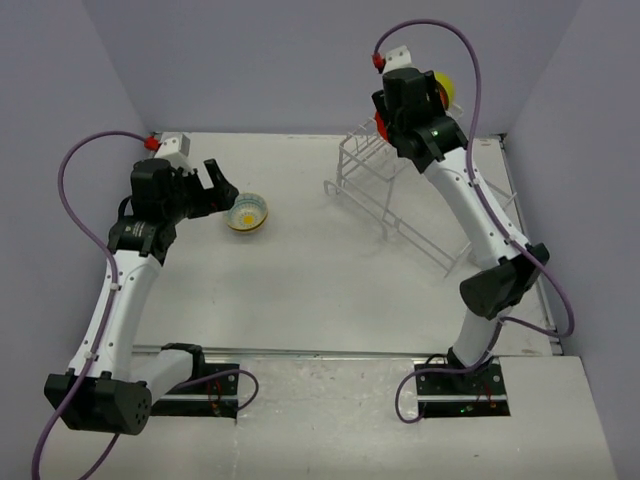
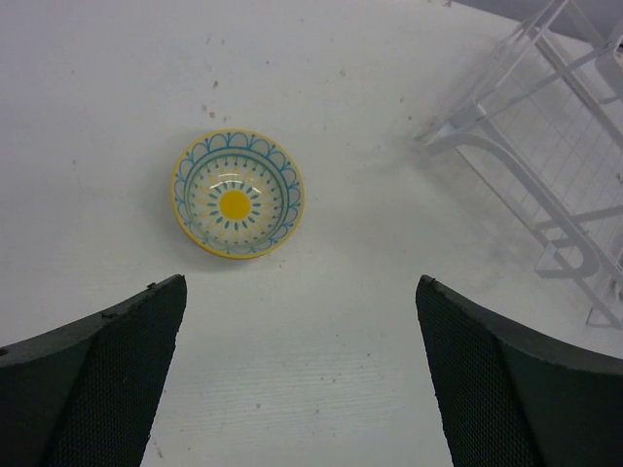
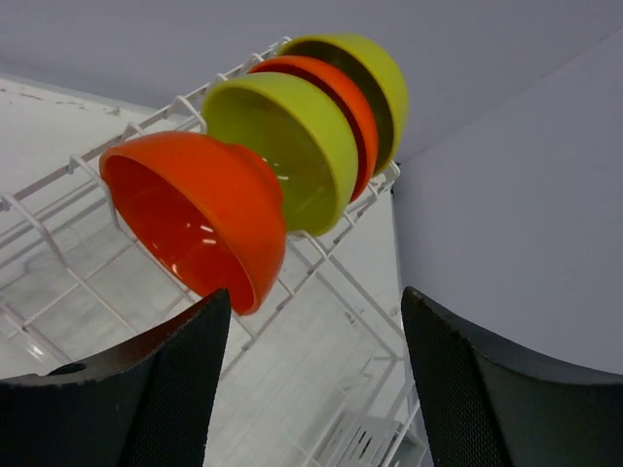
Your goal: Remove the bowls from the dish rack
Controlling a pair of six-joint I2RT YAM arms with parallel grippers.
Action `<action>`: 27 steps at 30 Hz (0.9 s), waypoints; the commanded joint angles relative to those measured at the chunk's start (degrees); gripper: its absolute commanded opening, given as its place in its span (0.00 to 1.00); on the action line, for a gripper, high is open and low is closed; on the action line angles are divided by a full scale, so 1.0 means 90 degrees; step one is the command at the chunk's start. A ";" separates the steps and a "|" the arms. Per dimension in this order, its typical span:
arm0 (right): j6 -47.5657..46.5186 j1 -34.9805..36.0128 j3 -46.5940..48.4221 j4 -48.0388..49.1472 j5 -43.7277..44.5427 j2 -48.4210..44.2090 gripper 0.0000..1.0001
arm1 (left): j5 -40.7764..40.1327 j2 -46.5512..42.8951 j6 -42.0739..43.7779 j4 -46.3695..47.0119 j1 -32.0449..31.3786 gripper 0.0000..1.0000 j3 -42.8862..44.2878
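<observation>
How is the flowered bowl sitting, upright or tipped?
Upright: the flowered bowl rests on the table mouth up, inside pattern fully showing.

Your left arm [image 1: 120, 300] leans forward, its left gripper [image 2: 300, 284] spread wide; your right arm [image 1: 470, 205] stretches far out, its right gripper [image 3: 313, 295] likewise agape.

The surface [image 1: 330, 290] is viewed from above and behind the arm bases [image 1: 460, 385] by the top external camera. The left wrist view is aimed steeply down near the cream bowl [image 2: 237, 193]; that bowl and a dish rack [image 2: 467, 125] corner are shared with the overhead view. The right wrist view is held close to the racked bowls [image 3: 282, 146].
</observation>
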 commanded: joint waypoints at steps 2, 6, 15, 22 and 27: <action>-0.0767 -0.0033 0.0876 0.0019 0.0333 0.0672 0.71 | 0.0158 -0.0087 0.0425 -0.0363 -0.0031 1.00 -0.0063; -0.1011 -0.0053 0.0848 0.0427 0.0391 0.0957 0.60 | 0.0295 -0.0058 0.0464 -0.0285 -0.0079 1.00 -0.0131; -0.1422 -0.0092 0.0165 0.1210 0.0762 0.1172 0.36 | 0.0285 -0.0077 0.0522 -0.0187 -0.0167 1.00 -0.0200; -0.1676 -0.0053 -0.0421 0.1590 0.0879 0.0929 0.13 | 0.0110 0.0011 0.0552 -0.0197 -0.0226 1.00 -0.0180; -0.1890 -0.0014 -0.0831 0.2049 0.1035 0.0703 0.02 | 0.0041 0.0059 0.0552 -0.0207 -0.0255 1.00 -0.0180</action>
